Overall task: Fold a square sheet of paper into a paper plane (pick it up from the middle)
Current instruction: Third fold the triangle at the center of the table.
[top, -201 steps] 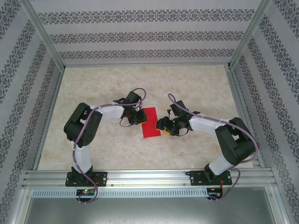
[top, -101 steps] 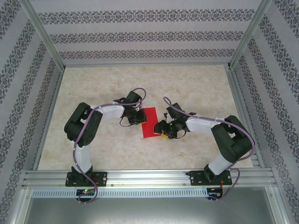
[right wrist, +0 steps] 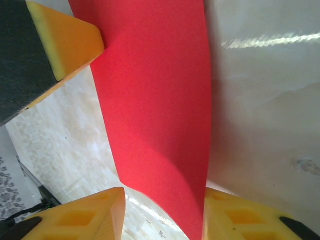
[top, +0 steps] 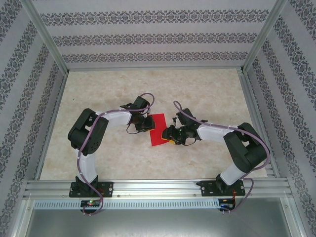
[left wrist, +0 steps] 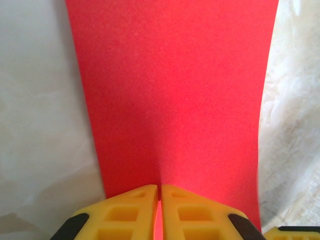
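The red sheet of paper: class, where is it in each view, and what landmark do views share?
Top external: red sheet mid-table, between left gripper and right gripper.
Left wrist: centre, rising from the left gripper.
Right wrist: slanted band, top to bottom.
Shared: marbled tabletop.

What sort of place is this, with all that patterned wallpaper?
Probably a robot test booth, not a home: an aluminium frame holds patterned wall panels around a pale tabletop, and two robot arms are bolted to a rail at its edge.
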Controlling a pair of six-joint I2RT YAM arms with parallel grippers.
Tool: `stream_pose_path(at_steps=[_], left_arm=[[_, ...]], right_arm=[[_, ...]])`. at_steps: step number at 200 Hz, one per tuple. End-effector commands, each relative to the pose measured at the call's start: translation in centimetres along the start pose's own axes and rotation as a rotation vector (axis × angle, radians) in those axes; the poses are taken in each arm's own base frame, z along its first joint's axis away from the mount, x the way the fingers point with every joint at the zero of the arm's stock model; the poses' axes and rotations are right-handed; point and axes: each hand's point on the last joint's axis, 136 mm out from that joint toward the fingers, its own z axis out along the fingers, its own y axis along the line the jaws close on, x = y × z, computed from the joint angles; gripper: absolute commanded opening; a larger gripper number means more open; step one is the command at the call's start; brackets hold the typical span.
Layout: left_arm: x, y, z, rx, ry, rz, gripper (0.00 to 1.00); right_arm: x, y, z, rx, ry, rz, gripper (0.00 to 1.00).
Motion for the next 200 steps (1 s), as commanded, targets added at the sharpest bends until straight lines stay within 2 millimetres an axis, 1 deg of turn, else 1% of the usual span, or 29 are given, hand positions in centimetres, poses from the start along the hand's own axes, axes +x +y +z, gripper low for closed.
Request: stream_pose_path(at_steps=[1,9,15,36,53,88,103,120,142,156,171,200], left_arm=[[1.1,2.5,1.2,-0.098,0.038,-0.033,0.14],[1.1,2.4,1.2,-0.096,0.038,-0.032,0.14],[1.1,2.4,1.2,-0.096,0.038,-0.032,0.14],[0.9,2.0,1.2,-0.083,0.037,-0.028,0.14],[0.8,1.8,1.0,-0.079,0.037,-0.019,0.14],[0.7,1.6,1.0,-0.077,0.039,-0.013,0.14],[0.6,1.1,0.8,-0.061,0.039,-0.009,0.14],[0.3,-0.4,0.2,-0.011,0.035,0.021,0.15],[-0.9,-3.2,-1.7,0.060,-0.011,0.089,0.16],[-1.8,-4.0,-2.7,0.070,-0.045,0.115,0.17],[-2.4,-3.7,-3.0,0.050,-0.062,0.113,0.17],[-3.1,-1.7,-2.1,-0.006,-0.067,0.082,0.15]], right_arm=[[-1.0,1.1,-1.2,-0.055,-0.056,0.005,0.37],[-1.0,1.1,-1.5,-0.055,-0.061,0.013,0.34],[-1.1,1.2,-1.6,-0.059,-0.064,0.015,0.28],[-1.2,1.5,-1.7,-0.064,-0.060,0.026,0.14],[-1.4,2.1,-1.6,-0.077,-0.058,0.030,0.10],[-2.4,3.6,-1.0,-0.092,-0.066,0.017,0.06],[-3.1,4.3,-0.5,-0.100,-0.072,0.015,0.06],[-3.7,4.6,0.1,-0.093,-0.075,0.020,0.06],[-4.1,4.3,0.7,-0.073,-0.076,0.029,0.06],[-4.3,4.3,1.0,-0.070,-0.075,0.029,0.06],[-4.3,4.3,1.3,-0.069,-0.072,0.023,0.06],[-4.4,4.2,1.7,-0.048,-0.066,0.013,0.06]])
